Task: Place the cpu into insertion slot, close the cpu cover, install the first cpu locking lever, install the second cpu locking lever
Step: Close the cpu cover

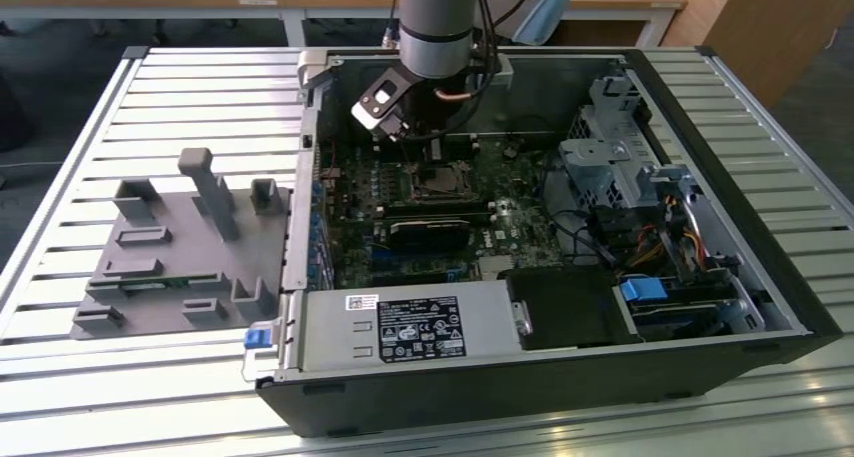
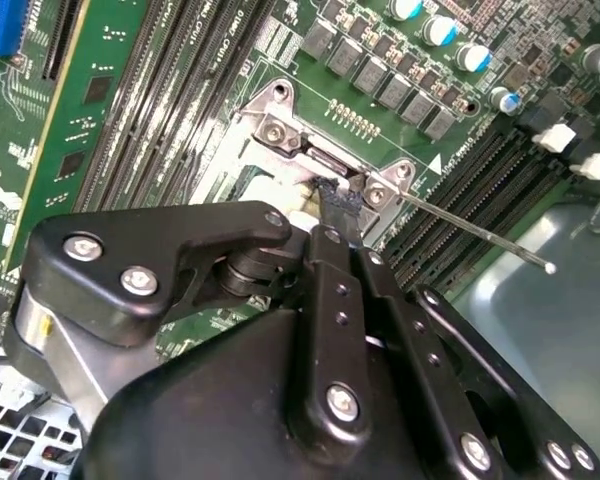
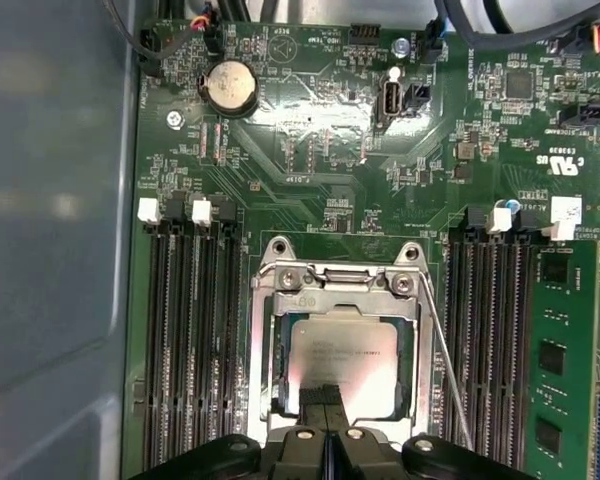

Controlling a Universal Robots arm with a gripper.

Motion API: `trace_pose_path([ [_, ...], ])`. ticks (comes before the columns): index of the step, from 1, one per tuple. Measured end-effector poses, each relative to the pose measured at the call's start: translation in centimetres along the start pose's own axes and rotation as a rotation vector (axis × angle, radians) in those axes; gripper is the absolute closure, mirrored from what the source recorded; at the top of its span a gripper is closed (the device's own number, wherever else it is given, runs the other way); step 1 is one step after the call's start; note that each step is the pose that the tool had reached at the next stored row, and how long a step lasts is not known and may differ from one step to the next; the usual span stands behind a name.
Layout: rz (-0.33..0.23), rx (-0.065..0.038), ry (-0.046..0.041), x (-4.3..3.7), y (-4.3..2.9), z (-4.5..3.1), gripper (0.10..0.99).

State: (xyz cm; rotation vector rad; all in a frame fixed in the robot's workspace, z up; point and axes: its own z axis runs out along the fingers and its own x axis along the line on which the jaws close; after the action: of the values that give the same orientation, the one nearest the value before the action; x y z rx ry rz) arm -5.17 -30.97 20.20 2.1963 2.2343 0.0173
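My gripper (image 3: 325, 392), pinched narrow and empty, sits at the edge of the cover (image 3: 272, 350); I'd press squarely, clear of the lever (image 3: 445, 370).

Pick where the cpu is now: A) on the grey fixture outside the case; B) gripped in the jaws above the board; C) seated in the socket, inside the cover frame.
C: the cpu lies flat inside the cpu cover window on the board.

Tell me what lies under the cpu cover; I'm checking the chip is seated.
The cpu shows its metal face through the window of the cpu cover. The claw hides one edge; the frame covers its borders.
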Motion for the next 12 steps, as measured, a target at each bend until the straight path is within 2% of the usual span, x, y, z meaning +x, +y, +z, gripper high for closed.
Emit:
trace_pose_path([
  [3,0.0,0.0,-0.0004,-0.01,0.0,-0.57,0.98],
  [6,0.0,0.0,-0.0001,0.0,0.1,-0.57,0.98],
  [12,0.0,0.0,-0.0002,-0.08,0.75,-0.56,0.98],
])
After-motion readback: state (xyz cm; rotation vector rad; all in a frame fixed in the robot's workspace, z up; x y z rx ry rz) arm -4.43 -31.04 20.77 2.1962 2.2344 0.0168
